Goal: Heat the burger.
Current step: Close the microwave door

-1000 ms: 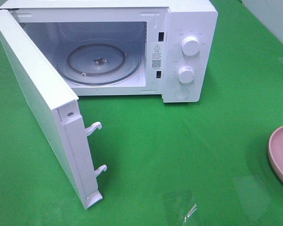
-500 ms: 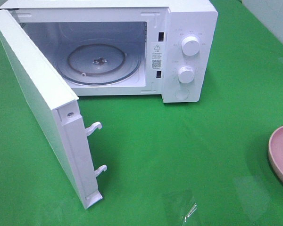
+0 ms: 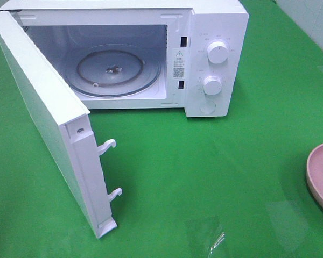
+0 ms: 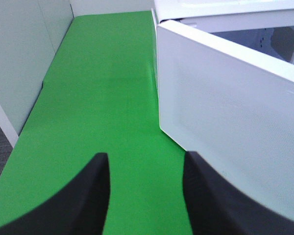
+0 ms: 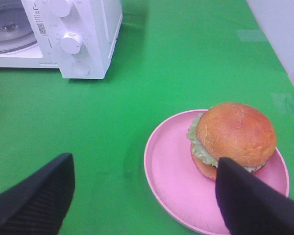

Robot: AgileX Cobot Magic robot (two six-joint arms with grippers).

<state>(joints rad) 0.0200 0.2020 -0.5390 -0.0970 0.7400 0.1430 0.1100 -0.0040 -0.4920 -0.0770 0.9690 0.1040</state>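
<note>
The burger [image 5: 235, 132], with a glossy brown bun and green lettuce, sits on a pink plate [image 5: 171, 171] in the right wrist view. My right gripper [image 5: 144, 166] hovers open over the green table just short of the plate, one finger overlapping the plate's near rim in the picture. The white microwave [image 3: 215, 32] stands at the back with its door [image 3: 37, 102] swung wide and the glass turntable [image 3: 110, 72] bare. My left gripper [image 4: 146, 157] is open with nothing between its fingers, close beside the door's outer face [image 4: 235, 122]. Neither arm shows in the high view.
The plate's rim [image 3: 320, 174] pokes in at the right edge of the high view. A grey wall panel [image 4: 19, 63] borders the table's left side. Two knobs [image 3: 218, 52] sit on the microwave's control panel. Two latch hooks [image 3: 107, 145] stick out from the door's edge.
</note>
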